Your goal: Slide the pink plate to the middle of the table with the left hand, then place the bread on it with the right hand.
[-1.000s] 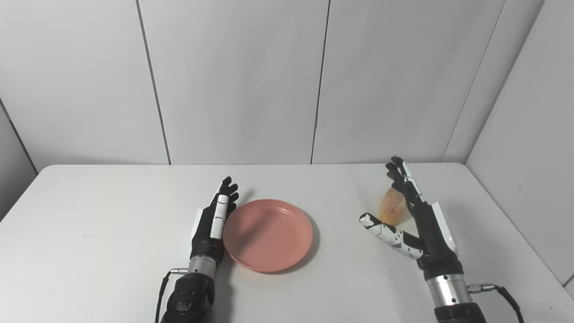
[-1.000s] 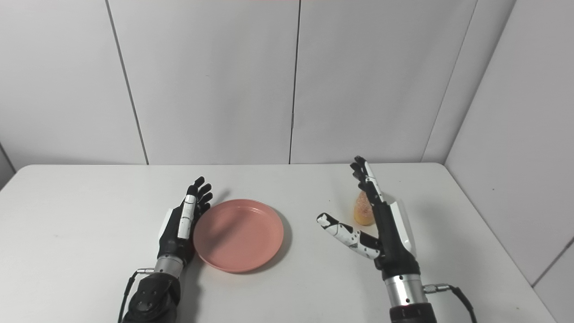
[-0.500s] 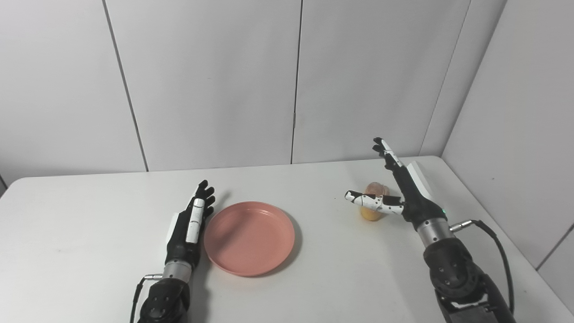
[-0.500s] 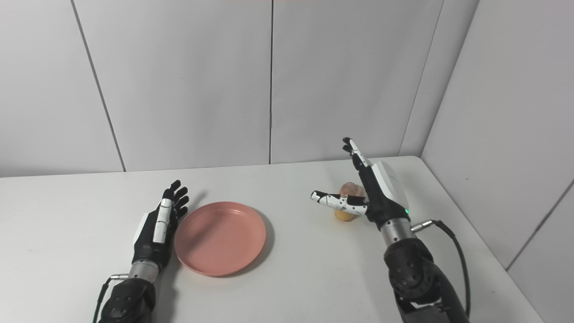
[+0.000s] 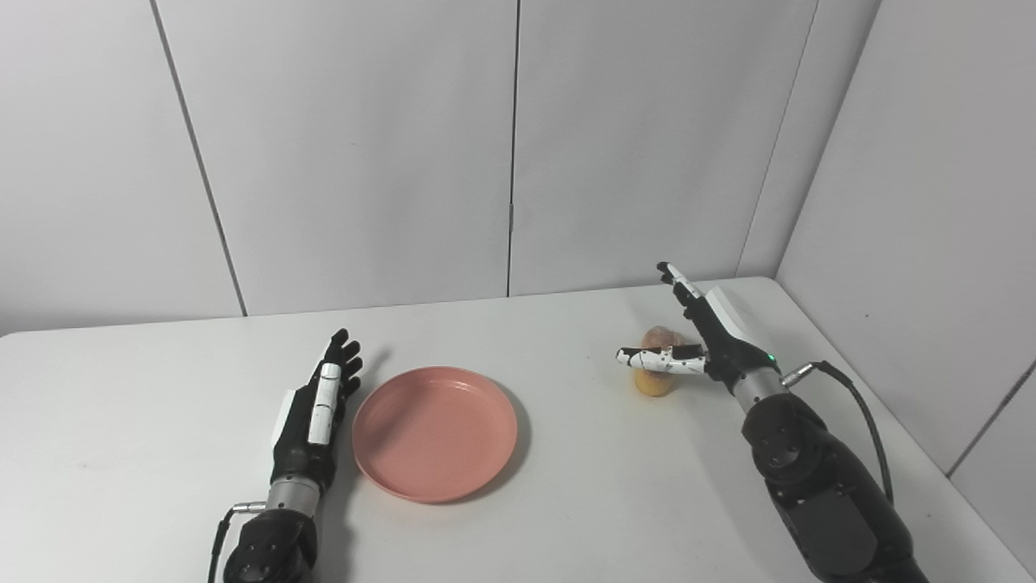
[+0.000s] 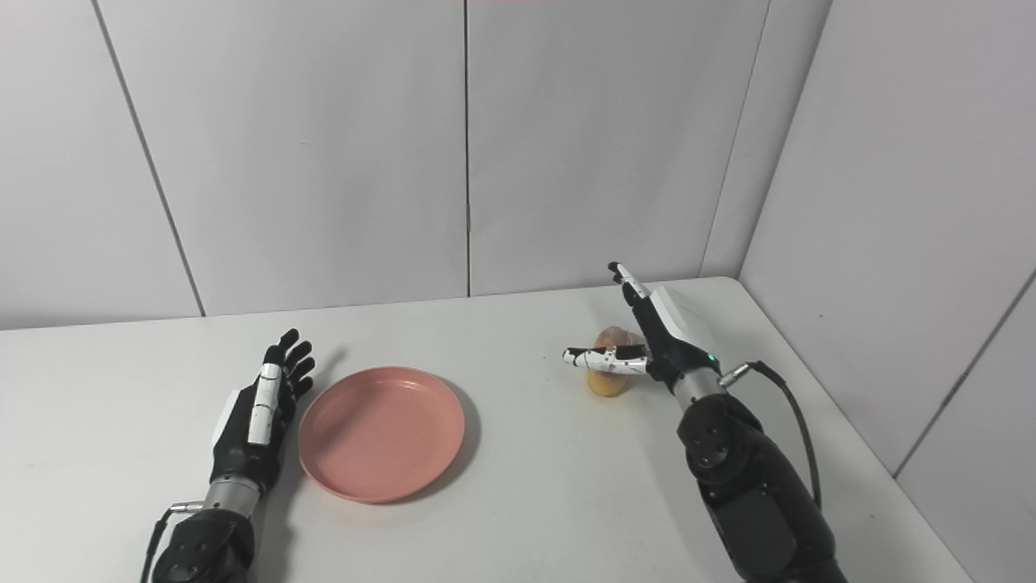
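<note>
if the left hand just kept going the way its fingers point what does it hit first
Probably nothing on the table. The left hand lies open beside the pink plate, fingers pointing toward the back wall. The plate sits to its side, not ahead, so the way looks free up to the wall, though depth is hard to judge.

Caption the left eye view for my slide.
Open right hand reaches around the bread; left hand beside the pink plate.

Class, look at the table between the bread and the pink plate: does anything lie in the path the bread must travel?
Nothing visible does. Only bare table lies between the bread and the pink plate. The right robot hand is open at the bread, thumb across its front.
</note>
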You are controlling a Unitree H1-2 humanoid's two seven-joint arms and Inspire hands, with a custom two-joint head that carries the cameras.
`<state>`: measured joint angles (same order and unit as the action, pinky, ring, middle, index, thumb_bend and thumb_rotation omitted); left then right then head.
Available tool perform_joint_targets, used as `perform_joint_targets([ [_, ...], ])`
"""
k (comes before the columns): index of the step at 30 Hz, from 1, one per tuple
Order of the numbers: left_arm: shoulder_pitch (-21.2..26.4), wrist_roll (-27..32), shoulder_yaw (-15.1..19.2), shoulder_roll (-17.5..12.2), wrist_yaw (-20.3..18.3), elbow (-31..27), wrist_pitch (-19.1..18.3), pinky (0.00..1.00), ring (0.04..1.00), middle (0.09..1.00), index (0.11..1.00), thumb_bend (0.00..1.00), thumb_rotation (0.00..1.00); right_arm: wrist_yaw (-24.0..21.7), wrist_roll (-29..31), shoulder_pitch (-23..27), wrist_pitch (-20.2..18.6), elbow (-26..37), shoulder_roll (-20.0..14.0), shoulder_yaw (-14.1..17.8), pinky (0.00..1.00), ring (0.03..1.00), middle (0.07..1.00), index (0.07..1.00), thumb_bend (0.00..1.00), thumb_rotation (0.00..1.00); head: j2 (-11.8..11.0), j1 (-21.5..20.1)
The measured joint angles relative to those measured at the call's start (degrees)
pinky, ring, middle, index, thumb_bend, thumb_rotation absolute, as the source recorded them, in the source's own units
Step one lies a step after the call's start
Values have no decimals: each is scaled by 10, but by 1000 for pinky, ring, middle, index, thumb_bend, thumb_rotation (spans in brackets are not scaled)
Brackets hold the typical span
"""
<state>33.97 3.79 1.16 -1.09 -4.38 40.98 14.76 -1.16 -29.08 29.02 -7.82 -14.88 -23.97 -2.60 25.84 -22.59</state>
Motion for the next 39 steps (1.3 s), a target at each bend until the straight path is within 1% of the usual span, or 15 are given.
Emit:
perform_joint_targets([
  [6,0,0,1,0,0,0,0,941,942,944,943,780,1000,0,-17,14,0,-9,-11,-15,812,915,942,961,889,506,3,-2],
  [15,-1,0,1,-1,-1,-3,0,948,947,948,946,785,1000,-9,-36,15,0,-30,-28,-42,798,906,939,963,895,526,6,0],
  [21,-2,0,1,-1,-2,-4,-1,944,943,944,942,781,1000,-11,-47,17,-1,-49,-30,-56,799,899,932,957,900,510,8,0],
  [26,-2,-1,1,-1,-2,-5,-1,937,941,942,941,777,1000,-11,-48,22,-1,-67,-30,-58,802,897,926,957,890,480,8,1],
  [32,-2,0,2,-1,-2,-5,-1,944,943,944,939,778,1000,-12,-48,26,-1,-79,-30,-61,799,904,935,964,886,485,9,2],
  [33,-3,1,2,0,-2,-7,-2,945,944,944,939,778,1000,-14,-48,27,-1,-82,-30,-62,799,905,936,964,886,485,12,-1],
  [35,-5,1,3,0,-4,-11,-3,949,946,946,940,786,1000,-17,-48,28,-1,-84,-30,-63,796,907,940,964,884,474,13,-1],
  [38,-9,1,4,0,-5,-18,-4,952,951,948,942,790,1000,-21,-48,29,-2,-86,-30,-64,792,905,937,960,868,419,17,-2],
  [39,-10,1,4,0,-5,-20,-5,951,951,948,942,790,1000,-21,-48,30,-2,-89,-30,-64,792,904,937,960,868,417,17,-2],
])
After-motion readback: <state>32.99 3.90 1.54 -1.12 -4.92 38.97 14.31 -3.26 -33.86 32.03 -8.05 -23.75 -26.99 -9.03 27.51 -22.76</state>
